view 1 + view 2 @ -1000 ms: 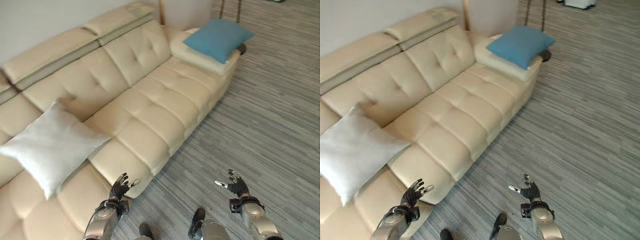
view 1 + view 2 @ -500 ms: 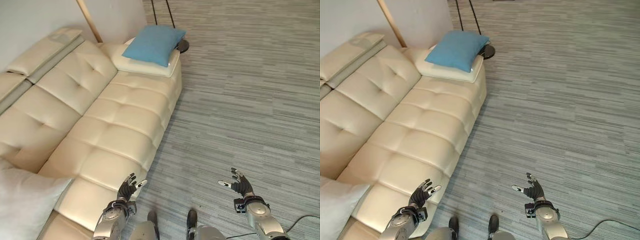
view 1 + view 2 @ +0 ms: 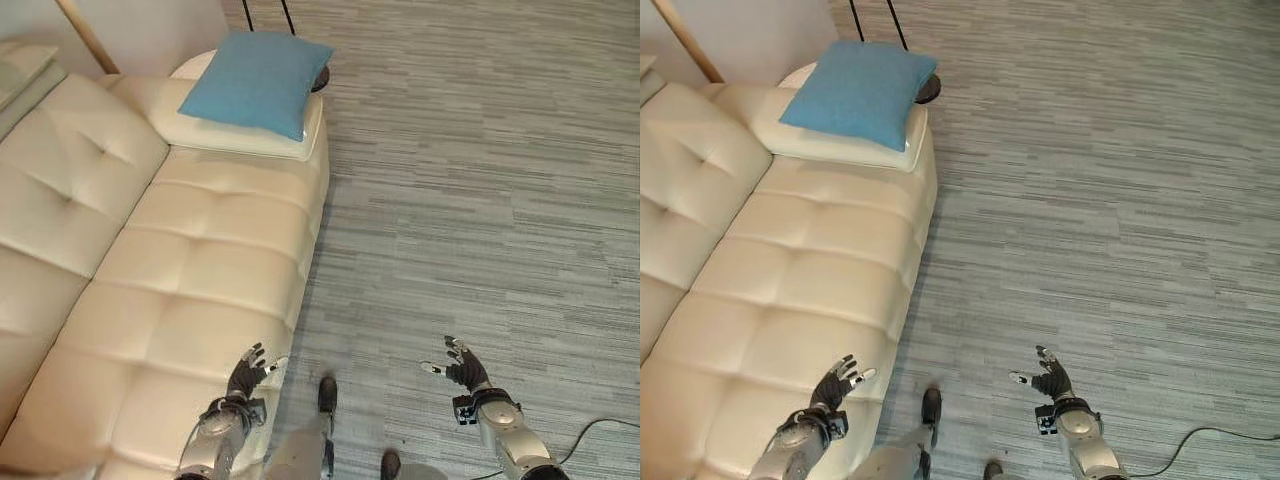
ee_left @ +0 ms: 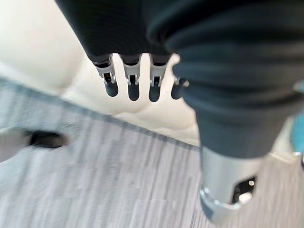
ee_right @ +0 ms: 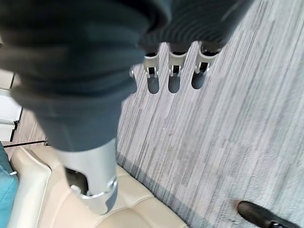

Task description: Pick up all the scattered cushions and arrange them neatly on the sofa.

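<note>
Blue cushion (image 3: 256, 80): flat on cream sofa (image 3: 190, 270) armrest, far end. Left hand (image 3: 244, 377): over seat front edge, fingers spread, empty. Right hand (image 3: 461, 368): above striped floor (image 3: 480, 200), fingers spread, empty.

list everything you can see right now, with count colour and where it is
sofa: one, cream, tufted, along the robot's left side of the floor
blue cushion: one, blue, lying on the sofa's far armrest
armrest pad: one, cream, at the sofa's far end, under the blue cushion
round base: one, dark, on the floor just past the sofa's far end, partly hidden by the cushion, with thin dark poles rising from it
wooden pole: one, light wood, leaning by the wall behind the sofa
floor: grey striped, to the robot's right of the sofa
left hand: one, fingers spread and empty, above the sofa's front edge
right hand: one, fingers spread and empty, above the floor
</note>
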Robot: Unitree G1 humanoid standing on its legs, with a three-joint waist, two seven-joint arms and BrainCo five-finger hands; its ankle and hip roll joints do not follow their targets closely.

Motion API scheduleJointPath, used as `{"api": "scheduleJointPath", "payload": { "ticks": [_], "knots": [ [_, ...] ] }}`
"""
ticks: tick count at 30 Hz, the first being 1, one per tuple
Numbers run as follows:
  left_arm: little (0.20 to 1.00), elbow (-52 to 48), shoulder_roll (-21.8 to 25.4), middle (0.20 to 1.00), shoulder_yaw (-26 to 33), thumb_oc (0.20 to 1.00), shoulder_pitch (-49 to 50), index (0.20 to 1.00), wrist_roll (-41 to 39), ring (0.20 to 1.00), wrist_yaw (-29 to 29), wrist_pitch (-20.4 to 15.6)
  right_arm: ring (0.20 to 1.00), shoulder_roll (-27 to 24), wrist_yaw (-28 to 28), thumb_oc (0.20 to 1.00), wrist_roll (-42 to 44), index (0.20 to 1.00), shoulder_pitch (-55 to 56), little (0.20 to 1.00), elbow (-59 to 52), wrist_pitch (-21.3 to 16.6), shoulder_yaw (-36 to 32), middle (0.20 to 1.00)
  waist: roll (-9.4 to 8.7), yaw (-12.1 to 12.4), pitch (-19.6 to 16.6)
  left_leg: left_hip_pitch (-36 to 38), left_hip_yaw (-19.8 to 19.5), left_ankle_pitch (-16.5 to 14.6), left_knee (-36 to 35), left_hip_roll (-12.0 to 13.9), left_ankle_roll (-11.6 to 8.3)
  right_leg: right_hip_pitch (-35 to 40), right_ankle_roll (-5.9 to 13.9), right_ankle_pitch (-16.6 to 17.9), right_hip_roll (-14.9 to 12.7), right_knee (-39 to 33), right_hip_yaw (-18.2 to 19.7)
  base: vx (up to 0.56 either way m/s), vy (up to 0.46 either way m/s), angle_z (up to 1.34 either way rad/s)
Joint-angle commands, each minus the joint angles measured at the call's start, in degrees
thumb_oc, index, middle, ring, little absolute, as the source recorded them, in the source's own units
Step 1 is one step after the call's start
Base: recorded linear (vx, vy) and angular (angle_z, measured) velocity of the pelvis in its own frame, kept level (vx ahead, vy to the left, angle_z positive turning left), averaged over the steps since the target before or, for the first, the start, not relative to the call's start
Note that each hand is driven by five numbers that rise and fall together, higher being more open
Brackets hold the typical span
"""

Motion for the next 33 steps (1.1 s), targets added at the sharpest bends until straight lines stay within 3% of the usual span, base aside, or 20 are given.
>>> {"api": "scheduleJointPath", "payload": {
  "ticks": [1, 3, 4, 5, 7, 9, 11, 12, 15, 16, 17, 19, 20, 21, 22, 23, 26, 30, 33],
  "knots": [
    [1.000, -3.17, 1.99, 1.000, 0.18, 1.000, 2.52, 1.000, 3.22, 1.000, -0.51, -1.58, 1.000, 0.53, 0.60, 1.000, -1.31, 1.000, 0.46, 1.000, -1.89, -1.00, -1.17, 1.000, -1.29, 0.15, -1.22, -2.11, -1.56, -10.75, 7.11, 2.13, -2.39, -0.10, 2.41, 11.19, -2.56, 0.11, -3.13, 0.25, 0.131, -0.07],
    [1.000, -3.60, 1.75, 1.000, 0.20, 1.000, 2.75, 1.000, 3.23, 1.000, -0.61, -1.60, 1.000, 0.85, 0.54, 1.000, -1.27, 1.000, 0.93, 1.000, -1.64, -1.09, -1.69, 1.000, -0.65, -0.45, -0.59, 0.68, -1.35, -12.04, 6.14, 2.37, -1.88, -4.05, 1.27, 11.96, -2.93, 1.83, -4.55, 0.35, 0.108, -0.18],
    [1.000, -3.96, 1.53, 1.000, -0.36, 1.000, 2.62, 1.000, 3.35, 1.000, -1.17, -1.73, 1.000, 0.60, 0.37, 1.000, -0.68, 1.000, 1.00, 1.000, -2.08, -1.27, -2.66, 1.000, -0.02, -1.71, 0.43, 3.79, -1.13, -13.97, 5.41, 2.24, -1.93, -8.33, 0.18, 9.90, -1.98, -4.19, -7.31, 0.45, 0.054, -0.20],
    [1.000, -4.02, 1.43, 1.000, -0.68, 1.000, 2.41, 1.000, 3.30, 1.000, -1.13, -1.79, 1.000, 0.52, 0.16, 1.000, -0.33, 1.000, 0.94, 1.000, -2.12, -1.36, -2.87, 1.000, -0.11, -2.21, 0.86, 4.85, -1.14, -14.61, 5.16, 2.04, -2.10, -9.51, 0.21, 10.11, -1.63, -7.26, -7.98, 0.47, -0.004, -0.43],
    [1.000, -3.71, 1.30, 1.000, -0.83, 1.000, 0.98, 1.000, 3.37, 1.000, -0.77, -1.95, 1.000, 0.55, -0.76, 1.000, 0.67, 1.000, 0.78, 1.000, -2.30, -1.53, -3.46, 1.000, -0.67, -3.57, 1.54, 8.81, -1.75, -16.98, 3.92, 1.17, -3.00, -12.50, 1.40, 13.71, -1.48, -19.85, -10.55, 0.46, -0.138, -0.41],
    [1.000, -3.81, 1.16, 1.000, -1.26, 1.000, -0.43, 1.000, 3.97, 1.000, -0.52, -2.58, 1.000, 0.61, -1.18, 1.000, 0.60, 1.000, 1.26, 1.000, -2.74, -1.47, -3.82, 1.000, -0.78, -4.73, 1.49, 12.10, -2.57, -18.88, 2.93, 1.17, -4.05, -12.33, 2.08, 16.30, -0.96, -26.65, -11.87, 0.57, -0.212, 0.44],
    [1.000, -3.59, 0.61, 1.000, -1.39, 1.000, -0.42, 1.000, 4.28, 1.000, -0.58, -2.84, 1.000, 0.54, -0.99, 1.000, 0.88, 1.000, 1.97, 1.000, -2.69, -1.89, -4.00, 1.000, -0.70, -4.99, 0.38, 14.09, -2.87, -20.86, 3.32, 1.50, -4.32, -10.92, 1.15, 17.15, -0.99, -26.17, -11.67, 0.55, -0.204, 0.72],
    [1.000, -3.74, 0.09, 1.000, -1.41, 1.000, -0.09, 1.000, 3.96, 1.000, -0.41, -2.74, 1.000, 0.07, -1.09, 1.000, 1.14, 1.000, 2.31, 1.000, -2.95, -2.09, -4.27, 1.000, 0.20, -5.42, -0.99, 15.65, -2.41, -22.95, 5.33, 3.18, -5.51, -9.57, -0.03, 16.11, -0.37, -24.52, -12.02, 0.57, -0.227, 0.48],
    [1.000, -4.00, -0.31, 1.000, -1.61, 1.000, 0.17, 1.000, 3.29, 1.000, -0.53, -2.59, 1.000, -0.56, -0.66, 1.000, 1.76, 1.000, 2.52, 1.000, -3.44, -2.40, -4.12, 1.000, 0.71, -5.65, -1.66, 13.31, -2.42, -20.39, 15.43, 3.86, -7.31, -6.73, -1.74, 14.40, 0.99, -24.65, -12.15, 0.43, -0.256, 0.30],
    [1.000, -4.37, -0.12, 1.000, -2.22, 1.000, 0.01, 1.000, 3.61, 1.000, -0.78, -2.39, 1.000, -1.38, -0.61, 1.000, 2.29, 1.000, 2.64, 1.000, -3.69, -2.61, -4.18, 1.000, 0.24, -4.96, -1.02, 7.51, -2.41, -15.67, 27.79, 3.73, -8.22, -3.45, -3.71, 12.11, 1.64, -25.39, -11.50, 0.38, -0.263, 0.02],
    [1.000, -4.27, -0.07, 1.000, -2.36, 1.000, -0.19, 1.000, 3.70, 1.000, -0.74, -2.33, 1.000, -1.65, -0.76, 1.000, 2.35, 1.000, 2.54, 1.000, -3.48, -2.62, -4.22, 1.000, -0.02, -4.67, -0.70, 5.21, -2.17, -15.72, 29.56, 3.79, -7.88, -2.42, -4.10, 11.32, 1.57, -25.64, -11.28, 0.49, -0.278, -0.16],
    [1.000, -3.51, -0.26, 1.000, -2.13, 1.000, -0.48, 1.000, 3.76, 1.000, -0.68, -2.22, 1.000, -1.82, -0.88, 1.000, 2.56, 1.000, 2.47, 1.000, -3.30, -2.63, -4.44, 1.000, -0.72, -3.91, -0.53, 1.93, -1.33, -17.37, 28.24, 3.73, -6.84, -0.38, -4.23, 10.05, 1.34, -26.07, -10.48, 0.36, -0.080, -0.18],
    [1.000, -3.30, -0.42, 1.000, -2.08, 1.000, 0.11, 1.000, 4.15, 1.000, -0.73, -1.91, 1.000, -2.48, -0.87, 1.000, 2.32, 1.000, 2.39, 1.000, -3.15, -2.61, -4.65, 1.000, -0.84, -2.75, -0.67, -0.98, -1.17, -17.35, 20.07, 3.19, -6.37, 2.13, -3.87, 8.42, 1.40, -26.60, -9.61, 0.40, 0.008, -0.61],
    [1.000, -3.33, -0.39, 1.000, -2.06, 1.000, 0.23, 1.000, 4.29, 1.000, -0.72, -1.81, 1.000, -2.78, -0.88, 1.000, 2.14, 1.000, 2.34, 1.000, -2.96, -2.55, -4.50, 1.000, -0.29, -2.32, -0.70, -1.88, -1.58, -14.28, 15.76, 3.44, -6.90, 3.25, -3.81, 7.81, 2.04, -27.06, -9.37, 0.60, 0.036, -0.65],
    [1.000, -3.19, -0.52, 1.000, -2.24, 1.000, 0.20, 1.000, 4.44, 1.000, -0.59, -1.77, 1.000, -2.87, -1.30, 1.000, 1.85, 1.000, 2.38, 1.000, -2.57, -2.59, -4.27, 1.000, 0.68, -1.44, -0.48, -4.25, -1.83, -8.61, 9.40, 4.34, -7.65, 5.55, -3.92, 6.71, 3.12, -27.56, -9.12, 0.46, 0.063, -0.74],
    [1.000, -3.08, -0.50, 1.000, -2.30, 1.000, 0.01, 1.000, 4.53, 1.000, -0.42, -1.87, 1.000, -2.93, -1.71, 1.000, 1.62, 1.000, 2.38, 1.000, -1.98, -2.31, -4.25, 1.000, 0.92, -0.64, -0.21, -5.74, -1.22, -6.65, 5.05, 4.30, -8.07, 7.43, -3.91, 5.97, 3.59, -27.95, -8.49, 0.52, 0.099, -0.75],
    [1.000, -2.58, -0.41, 1.000, -1.95, 1.000, 0.57, 1.000, 5.00, 1.000, -0.46, -2.16, 1.000, -2.56, -1.53, 1.000, 0.60, 1.000, 3.08, 1.000, -1.49, -1.86, -4.39, 1.000, 1.43, -0.29, -1.33, -4.96, 1.21, -4.12, 1.62, 5.37, -8.12, 10.42, -3.30, 4.83, 4.22, -28.73, -7.73, 0.37, 0.125, -0.74],
    [1.000, -2.22, -0.30, 1.000, -1.84, 1.000, 1.58, 1.000, 5.26, 1.000, -0.69, -1.95, 1.000, -1.62, -0.76, 1.000, -0.23, 1.000, 3.37, 1.000, -1.78, -1.45, -4.26, 1.000, 0.35, -0.54, -3.34, -3.17, 2.36, -4.79, 2.31, 4.90, -7.17, 11.58, -2.52, 4.29, 2.46, -28.67, -6.86, 0.29, 0.146, -0.22],
    [1.000, -2.43, 0.41, 1.000, -1.29, 1.000, 2.84, 1.000, 4.86, 1.000, -1.07, -1.57, 1.000, -0.59, 0.32, 1.000, -0.88, 1.000, 3.14, 1.000, -1.15, -1.12, -3.27, 1.000, -1.21, 0.03, -4.52, -1.88, 2.74, -7.12, 3.50, 3.97, -5.70, 11.18, -1.36, 4.38, 0.90, -26.56, -6.04, 0.23, 0.130, -0.24]
  ]
}}
